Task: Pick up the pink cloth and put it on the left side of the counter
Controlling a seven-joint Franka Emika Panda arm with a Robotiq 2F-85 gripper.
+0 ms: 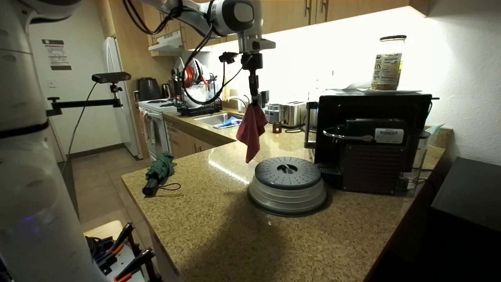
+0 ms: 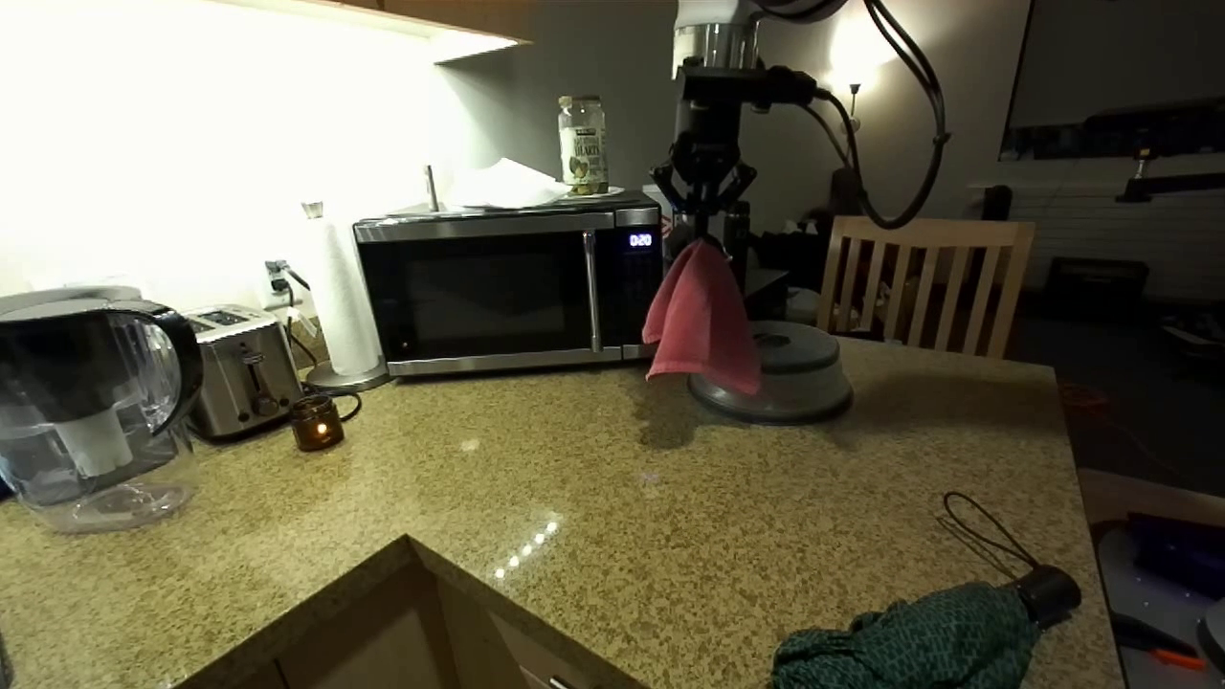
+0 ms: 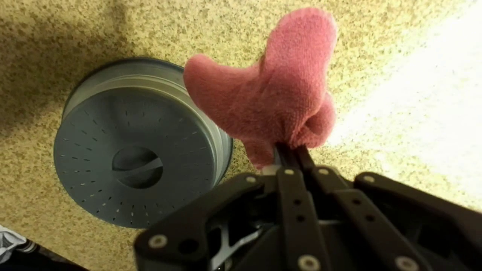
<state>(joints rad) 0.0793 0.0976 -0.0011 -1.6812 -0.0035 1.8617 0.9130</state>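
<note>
The claw (image 3: 292, 148) is pressed together on the cloth (image 2: 703, 321), pinching a gathered bit at the top so that the rest drops in loose folds. In both exterior views the cloth hangs in the air over the worktop (image 2: 574, 459), its lower corners free. The grey cover (image 1: 289, 200) sits on the worktop near it; in the wrist view the cloth overlaps a little of the cover's rim. A folded green umbrella (image 1: 160, 168) lies near the worktop's edge, well apart from the cover, with a thin loop at its handle. In an exterior view the microwave (image 2: 478, 297) carries a jar (image 2: 584, 148), and just beside it stands a paper roll (image 2: 345, 297), then a toaster (image 2: 244, 373) and a water jug (image 2: 96, 411). A small candle (image 2: 317, 424) glows near the toaster.
</note>
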